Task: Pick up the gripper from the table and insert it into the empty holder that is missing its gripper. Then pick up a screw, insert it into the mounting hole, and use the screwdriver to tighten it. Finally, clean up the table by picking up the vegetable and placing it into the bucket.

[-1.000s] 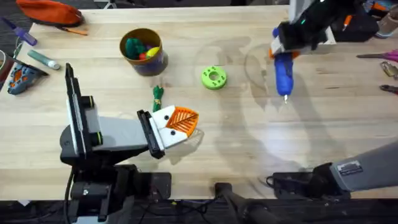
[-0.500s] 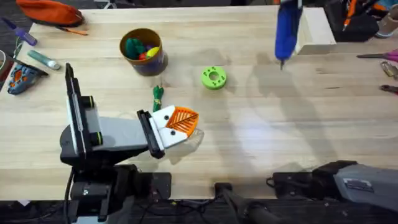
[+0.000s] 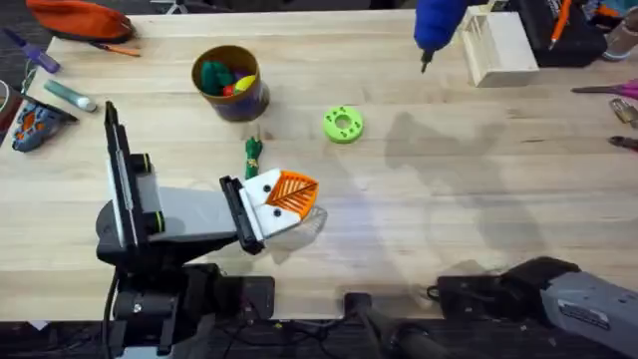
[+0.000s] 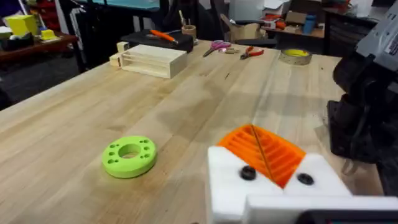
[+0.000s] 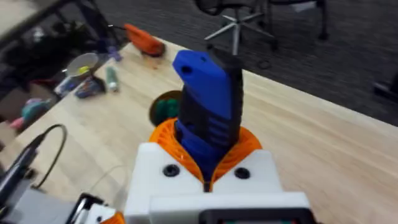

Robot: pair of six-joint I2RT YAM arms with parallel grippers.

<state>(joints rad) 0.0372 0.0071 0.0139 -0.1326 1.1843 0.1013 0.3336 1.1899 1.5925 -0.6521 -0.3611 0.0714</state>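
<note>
On the left of the table, the left gripper rests low over the wood. Its white brackets hold orange ribbed pads, and the pads are pressed together with nothing between them. Just behind it lies the vegetable, a tiny dark green toy piece with a bit of orange at one end. Farther back stands the bucket, a round tan cup with a dark purple bottom. Green, red and yellow toy pieces show in its mouth.

Near the middle sits a bright lime-green disc with a hole in it, flat on the wood.

To the right, up at the far edge, is the screwdriver. It is blue and shaped like a fat pen, with a thin metal tip pointing down. It hangs above the table, not touching it. The right gripper is clamped on its blue body, orange pads on both sides. Just beside it sits a pale wooden block.
</note>
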